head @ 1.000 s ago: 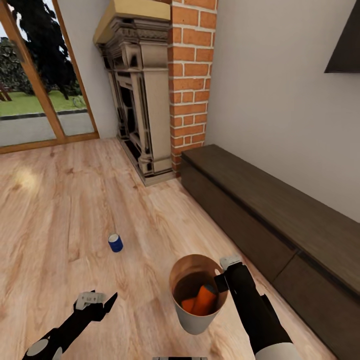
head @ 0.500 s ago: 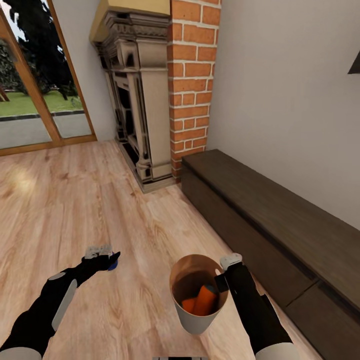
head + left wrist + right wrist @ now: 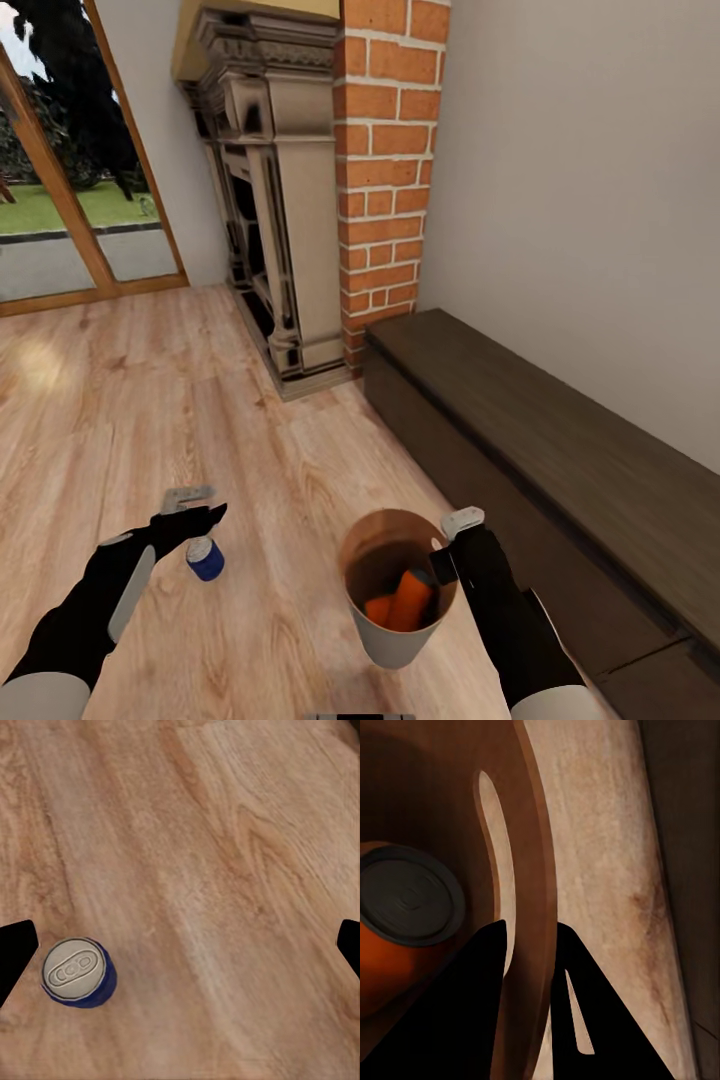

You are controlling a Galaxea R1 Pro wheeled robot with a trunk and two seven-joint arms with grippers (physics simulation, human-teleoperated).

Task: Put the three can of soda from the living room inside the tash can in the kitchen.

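- The bin [image 3: 395,640] is held by its rim in the right gripper [image 3: 447,545], jaws pinched; orange cans [image 3: 400,600] lie inside.
- The blue can [image 3: 205,559] stands on the floor [image 3: 300,470], under the left gripper [image 3: 190,510], whose jaws are spread wide.
- Judged next: the gripper must be centred and lowered over it.

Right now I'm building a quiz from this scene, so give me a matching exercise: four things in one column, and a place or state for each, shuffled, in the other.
Things:
1. blue soda can
2. orange soda cans
3. right gripper
4. left gripper

States:
A. clamped on the trash can rim
B. open above the floor
C. upright on the floor
D. inside the trash can

Pairs: 1-C, 2-D, 3-A, 4-B
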